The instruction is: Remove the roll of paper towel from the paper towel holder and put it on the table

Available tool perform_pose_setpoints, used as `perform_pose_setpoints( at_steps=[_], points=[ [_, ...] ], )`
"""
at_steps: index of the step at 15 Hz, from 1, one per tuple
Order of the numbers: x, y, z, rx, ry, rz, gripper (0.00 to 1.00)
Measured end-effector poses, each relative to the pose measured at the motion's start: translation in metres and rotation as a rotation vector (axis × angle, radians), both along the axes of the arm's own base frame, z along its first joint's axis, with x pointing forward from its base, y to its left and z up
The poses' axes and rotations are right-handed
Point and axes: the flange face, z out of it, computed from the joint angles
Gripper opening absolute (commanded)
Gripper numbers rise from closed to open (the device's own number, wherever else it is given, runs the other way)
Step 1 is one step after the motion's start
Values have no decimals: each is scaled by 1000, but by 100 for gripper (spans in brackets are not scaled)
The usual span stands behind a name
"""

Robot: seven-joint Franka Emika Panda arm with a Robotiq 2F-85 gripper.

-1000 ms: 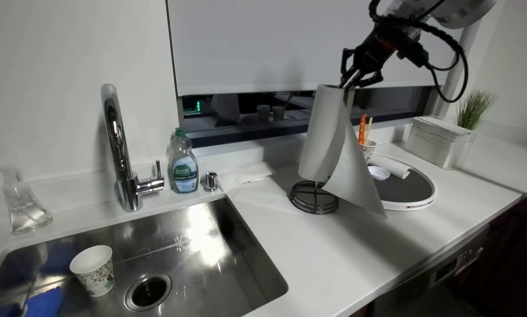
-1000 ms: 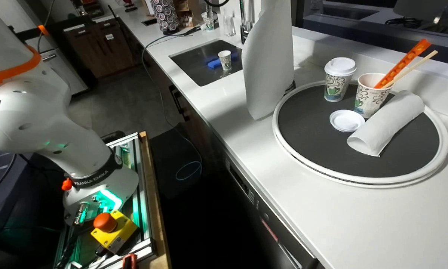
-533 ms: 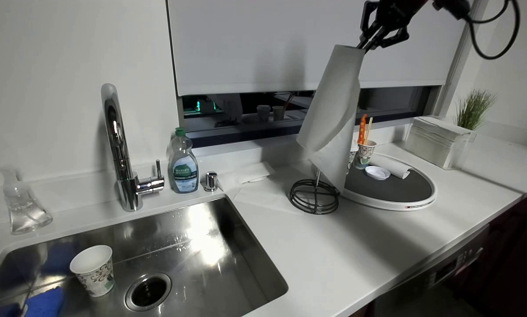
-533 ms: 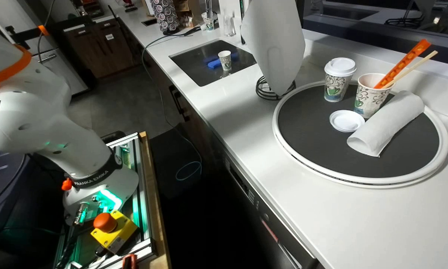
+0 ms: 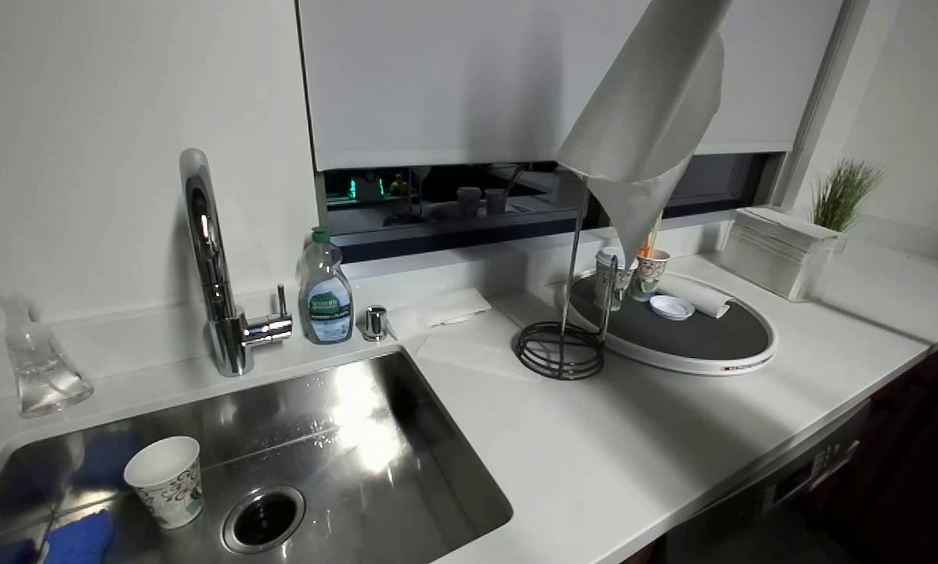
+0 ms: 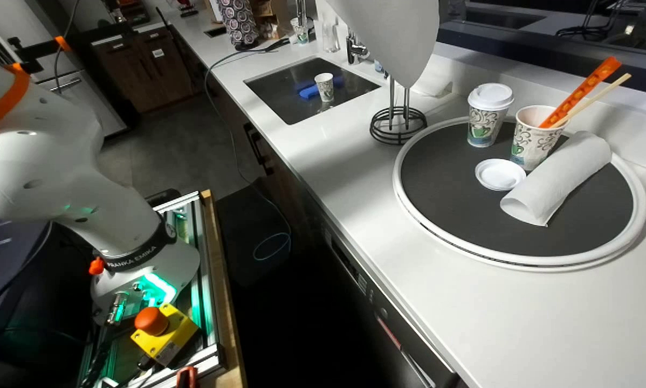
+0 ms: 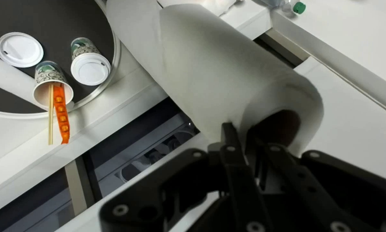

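White paper roll [image 5: 643, 95] extends above both exterior views.

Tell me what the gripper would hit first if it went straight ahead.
Probably the holder, met by the lower end of the roll its fingers grip, though depth is hard to judge.

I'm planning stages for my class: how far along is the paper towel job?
Done: the gripper pinches the roll of paper towel by its wall, raised so that the tall rod of the paper towel holder shows.
In hand: freeing it; the roll hides that rod's top, so I can't tell whether it's clear.
Left: setting the roll, tilted in the air, down on the table.
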Motion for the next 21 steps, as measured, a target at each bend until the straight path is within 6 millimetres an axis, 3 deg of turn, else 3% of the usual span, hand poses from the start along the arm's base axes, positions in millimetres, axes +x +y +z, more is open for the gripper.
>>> perform_pose_setpoints(
  at_steps=[2, 6, 10, 13, 21],
  points=[
    [-21, -9, 15, 9, -3, 3, 3],
    [-66, -17, 24, 32, 88, 44, 3],
    [-95, -17, 18, 73, 166, 77, 3],
    [-84, -10, -19, 83, 236, 71, 3],
    [-11, 32, -178, 74, 371, -7, 3]
  ],
)
